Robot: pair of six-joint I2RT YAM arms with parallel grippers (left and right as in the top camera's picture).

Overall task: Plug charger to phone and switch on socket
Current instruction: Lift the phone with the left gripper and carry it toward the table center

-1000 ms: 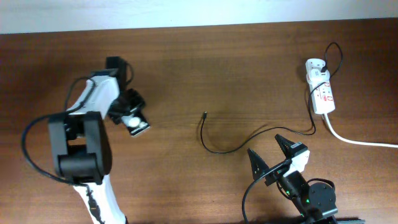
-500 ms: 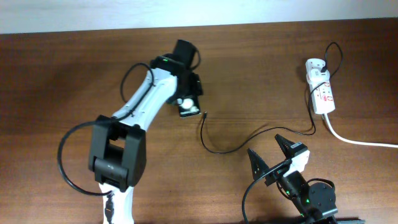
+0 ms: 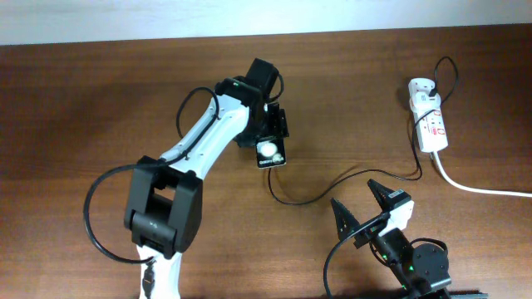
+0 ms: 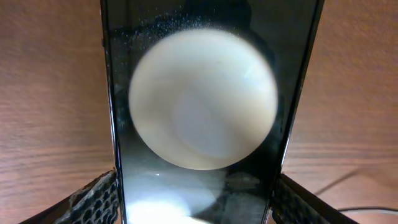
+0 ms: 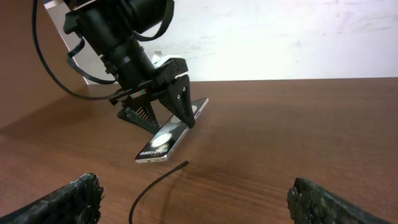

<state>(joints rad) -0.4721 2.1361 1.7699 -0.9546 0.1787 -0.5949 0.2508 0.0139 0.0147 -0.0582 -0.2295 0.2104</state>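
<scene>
My left gripper (image 3: 271, 133) is shut on the phone (image 3: 271, 153), a black slab with a white round patch. It holds the phone by its long edges, tilted, low end down. The phone fills the left wrist view (image 4: 199, 112) between the fingers (image 4: 196, 202). In the right wrist view the phone's (image 5: 168, 138) low end sits just behind the charger's plug tip (image 5: 185, 163), apart from it. The charger cable (image 3: 316, 198) curves right to the socket (image 3: 431, 126) at the far right. My right gripper (image 3: 367, 209) is open and empty near the front edge; its fingers frame its own view (image 5: 199, 205).
A thick white cord (image 3: 482, 189) runs from the socket off the right edge. A white adapter (image 3: 421, 88) sits at the socket's far end. The table's back edge meets a pale wall (image 3: 266, 17).
My left arm has carried the phone from the left part of the table rightward to just above the charger's plug tip. The right arm and the cable have not moved.
</scene>
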